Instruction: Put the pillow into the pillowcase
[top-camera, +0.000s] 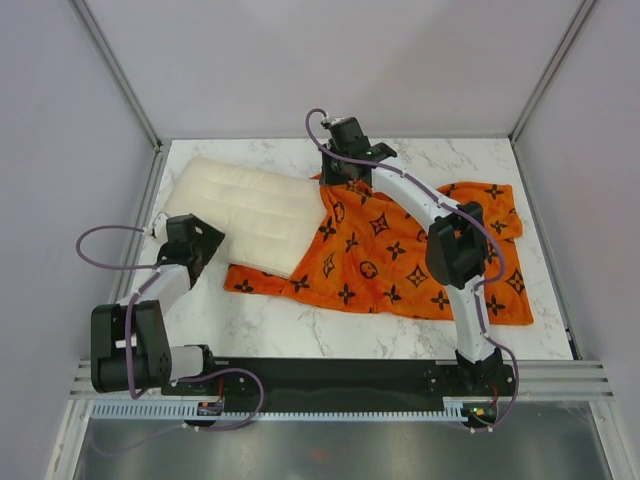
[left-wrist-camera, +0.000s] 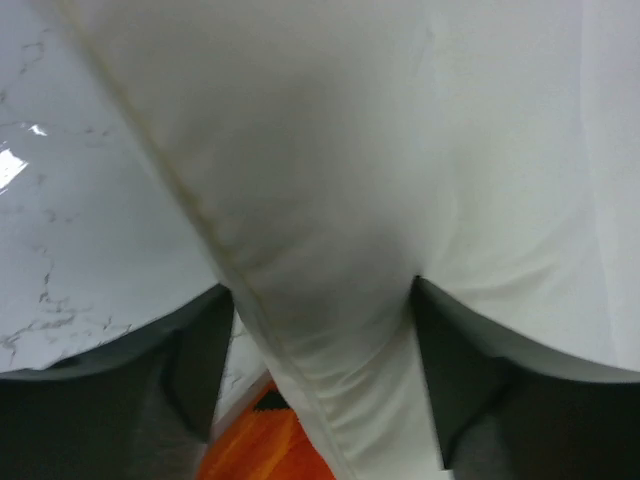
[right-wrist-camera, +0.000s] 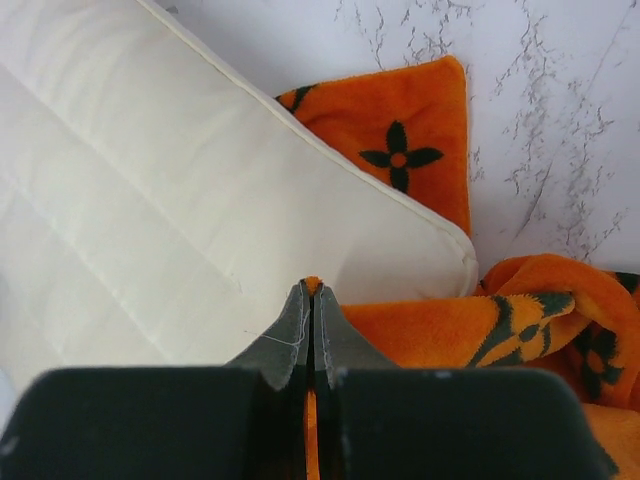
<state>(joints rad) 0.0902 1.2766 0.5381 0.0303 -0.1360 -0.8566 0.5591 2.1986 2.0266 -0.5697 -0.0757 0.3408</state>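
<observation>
Cream-white quilted rectangular pillow (top-camera: 250, 210) lies far-left on white marble table (top-camera: 330, 335). Its right end overlaps the left edge of floppy orange plush pillowcase (top-camera: 400, 260); insertion looks barely begun, nearly all left.

Right gripper (right-wrist-camera: 313, 290): jaws closed, pinching orange edge.

Left gripper (left-wrist-camera: 320, 285): jaws wide astride pillow edge; grip cannot tell.

No legible writing; only black flower and star motifs.

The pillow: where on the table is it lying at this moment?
In the top view the pillow lies at the back left of the table, its right end against the pillowcase, the left gripper at its near-left corner.
</observation>
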